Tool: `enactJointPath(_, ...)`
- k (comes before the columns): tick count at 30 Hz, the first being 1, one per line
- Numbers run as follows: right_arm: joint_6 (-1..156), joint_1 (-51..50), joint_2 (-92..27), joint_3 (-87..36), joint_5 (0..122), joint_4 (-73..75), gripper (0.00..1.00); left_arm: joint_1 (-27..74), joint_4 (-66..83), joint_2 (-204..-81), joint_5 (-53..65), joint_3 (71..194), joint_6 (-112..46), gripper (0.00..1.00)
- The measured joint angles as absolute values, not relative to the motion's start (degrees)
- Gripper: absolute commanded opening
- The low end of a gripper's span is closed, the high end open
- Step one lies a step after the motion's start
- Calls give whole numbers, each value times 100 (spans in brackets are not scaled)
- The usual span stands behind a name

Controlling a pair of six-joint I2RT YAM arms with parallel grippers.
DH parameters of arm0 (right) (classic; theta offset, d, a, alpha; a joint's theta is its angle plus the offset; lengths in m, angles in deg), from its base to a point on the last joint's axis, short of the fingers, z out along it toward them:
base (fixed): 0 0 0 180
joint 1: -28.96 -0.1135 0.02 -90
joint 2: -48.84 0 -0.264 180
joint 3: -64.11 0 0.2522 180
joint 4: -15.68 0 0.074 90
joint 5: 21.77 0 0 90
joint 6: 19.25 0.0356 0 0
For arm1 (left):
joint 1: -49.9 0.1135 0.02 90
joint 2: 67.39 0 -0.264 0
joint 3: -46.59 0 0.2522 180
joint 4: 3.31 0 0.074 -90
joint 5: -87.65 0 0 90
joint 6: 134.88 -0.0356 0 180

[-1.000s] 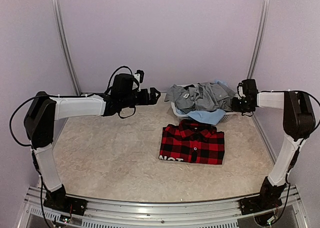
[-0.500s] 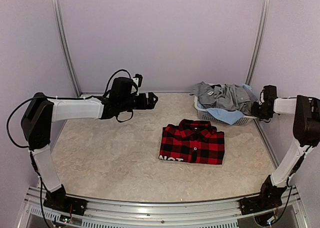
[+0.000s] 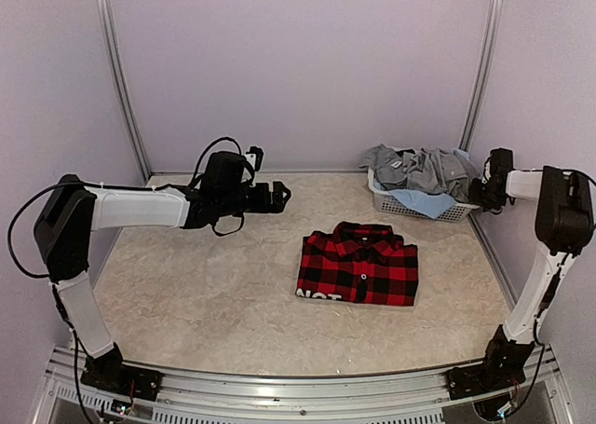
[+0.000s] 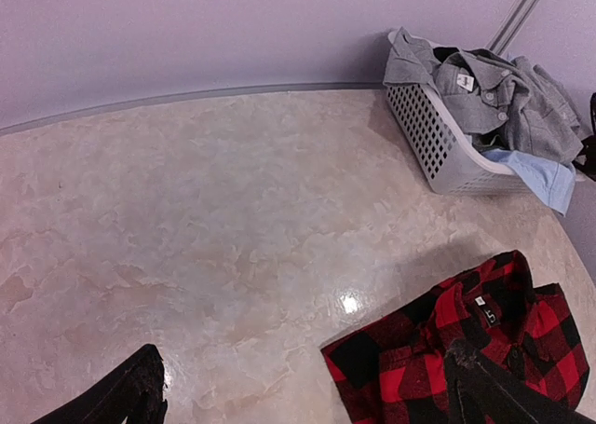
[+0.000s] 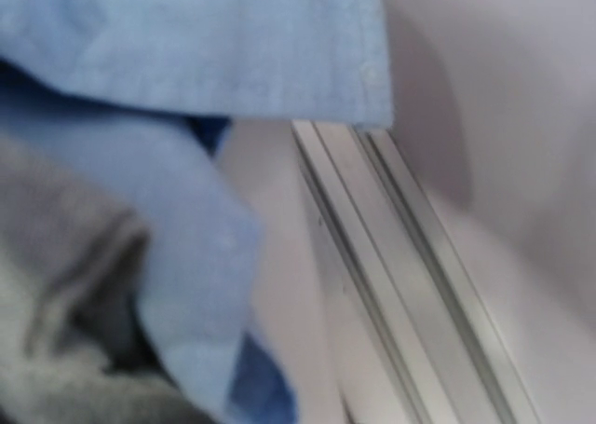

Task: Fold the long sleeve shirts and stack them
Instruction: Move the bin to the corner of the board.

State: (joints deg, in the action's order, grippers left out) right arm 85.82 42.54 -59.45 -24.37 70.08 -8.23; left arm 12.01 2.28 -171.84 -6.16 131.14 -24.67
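The red-and-black plaid flannel shirt (image 3: 358, 267) lies folded into a neat rectangle, flat and front up, just right of centre in the overhead view. Its collar points toward the top of the frame, a button placket runs down the middle, and white lettering shows along its lower left edge.

The grey shirt (image 3: 419, 170) is unfolded, a crumpled heap in the upper right of the frame. It fills a white mesh basket (image 3: 416, 206), with its collar and folds spilling over the rim, and it rests on a light blue cloth (image 3: 421, 207).
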Motion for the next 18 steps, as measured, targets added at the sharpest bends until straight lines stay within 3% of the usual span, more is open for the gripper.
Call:
enactJointPath(11, 8258, 4305, -6262, -2905, 7404, -884, 79, 893, 246, -16937, -697, 12561, -2456, 99)
enactJointPath(18, 8260, 4246, -5543, -2454, 7447, -887, 88, 827, 265, -16897, -625, 12268, -2458, 99)
